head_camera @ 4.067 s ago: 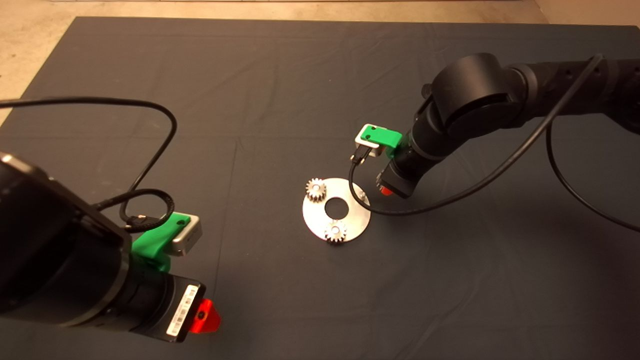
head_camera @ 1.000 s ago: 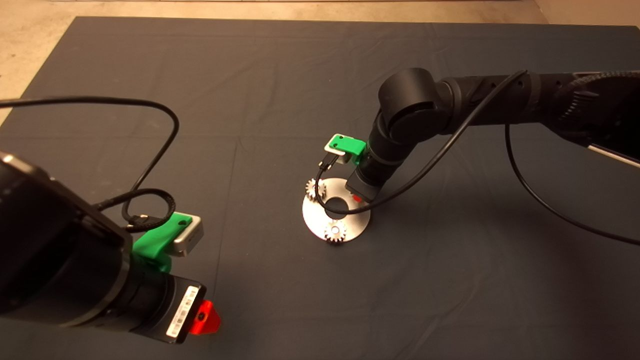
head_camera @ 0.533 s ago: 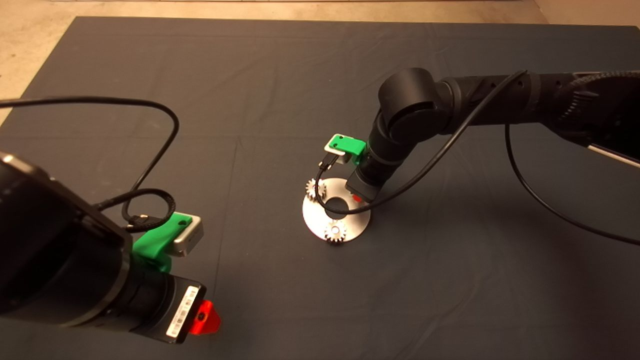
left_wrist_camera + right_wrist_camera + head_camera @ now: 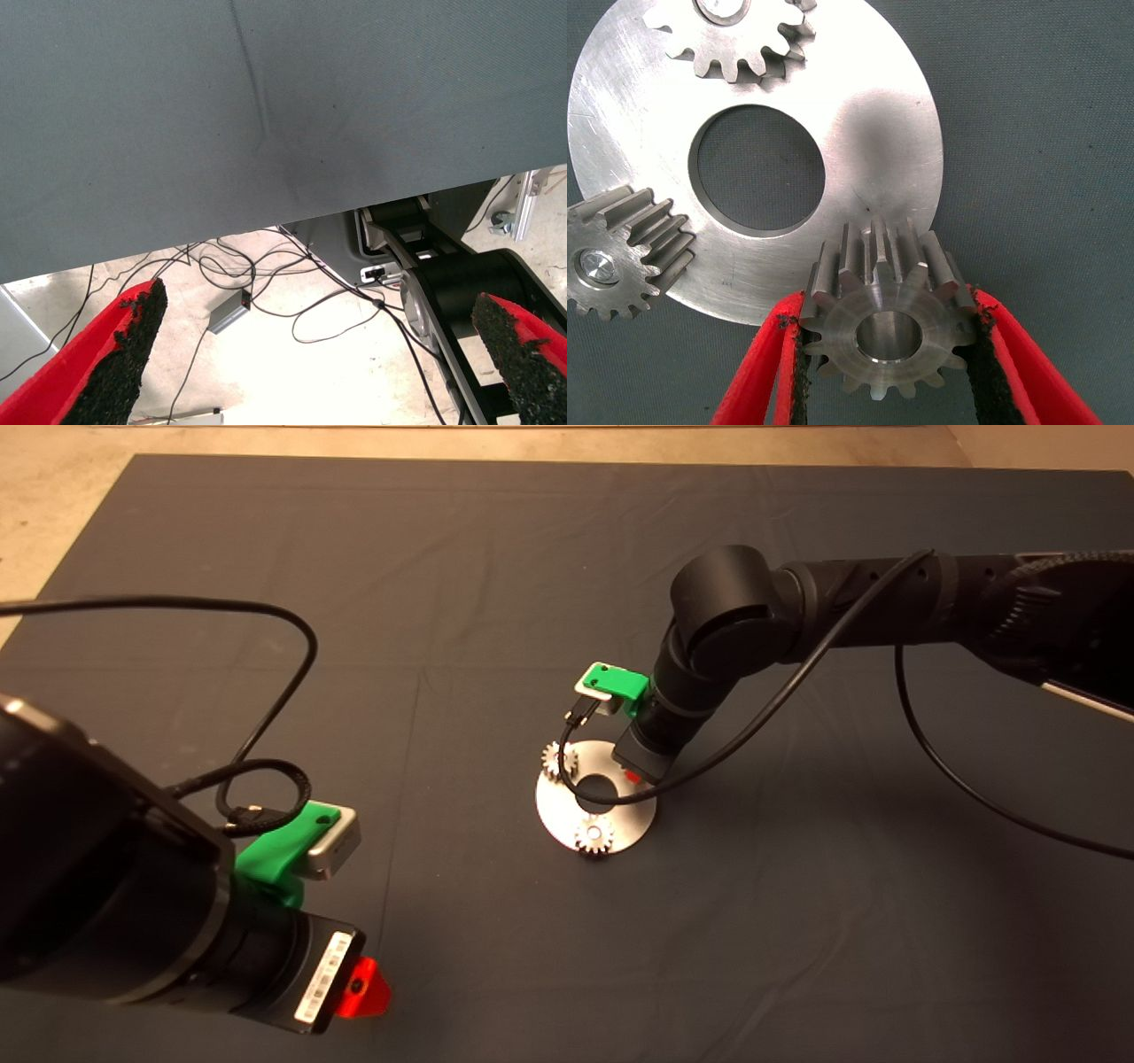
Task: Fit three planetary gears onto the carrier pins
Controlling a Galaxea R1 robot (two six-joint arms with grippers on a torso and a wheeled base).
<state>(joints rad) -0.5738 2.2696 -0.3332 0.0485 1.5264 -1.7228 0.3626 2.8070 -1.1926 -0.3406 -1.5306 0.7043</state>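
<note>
The right gripper [image 4: 881, 354], black-bodied with two red fingers [image 4: 757, 376] and black pads, clenches the third small silvery steel spur gear [image 4: 881, 332] by its toothed flanks, centre hole facing up. Over the last few seconds this arm has swung in from just off the disc's right-hand rim to a spot directly above it, and for the last second it has not moved at all: it hangs poised over the rim nearest the mat's right edge.

Beneath the held gear lies the flat, round, shiny metal carrier disc [image 4: 859, 133] with its large centre hole, sitting near the middle of the dark mat [image 4: 496, 558]. The third pin is hidden under the gear, so alignment cannot be confirmed. Two matching spur gears are seated on their silver pins already: one [image 4: 594, 835] toward the mat's near edge, one [image 4: 558, 759] toward the left edge.

That pause probably means the approach is over and the fine lowering onto the last pin remains; two of three gears are done.

The left gripper [image 4: 359, 988] waits by the near-left corner, fingers spread wide and empty.
</note>
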